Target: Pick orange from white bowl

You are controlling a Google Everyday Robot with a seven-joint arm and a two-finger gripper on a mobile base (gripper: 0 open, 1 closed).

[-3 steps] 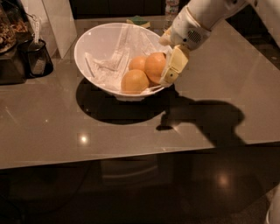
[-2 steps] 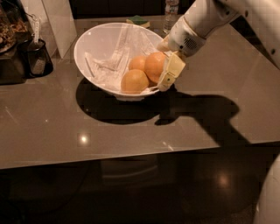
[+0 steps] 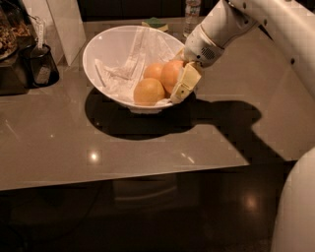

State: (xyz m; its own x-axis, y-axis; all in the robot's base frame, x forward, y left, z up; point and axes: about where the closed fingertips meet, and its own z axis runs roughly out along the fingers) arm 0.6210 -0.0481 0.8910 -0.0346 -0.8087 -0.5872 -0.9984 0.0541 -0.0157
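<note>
The white bowl [image 3: 106, 47] stands tilted on the grey table, lined with crinkled clear plastic. Three oranges lie at its lower right side. The deep-coloured orange [image 3: 171, 74] is the rightmost one. A paler one [image 3: 148, 91] lies in front of it and a third [image 3: 153, 71] sits behind. My gripper [image 3: 180, 86] reaches in over the bowl's right rim, with its cream-coloured end pressed against the right side of the deep orange. The white arm comes down from the upper right.
A black container [image 3: 42, 64] and dark clutter stand at the left. A white panel [image 3: 64, 24] leans behind the bowl. A water bottle [image 3: 192, 10] and a green item [image 3: 155, 22] are at the back. The table's front edge [image 3: 123, 177] drops to a dark floor.
The gripper has edged slightly left, closer against the deep orange. The arm above it has shifted. The bowl has stayed in place and the oranges have been nudged slightly left.
</note>
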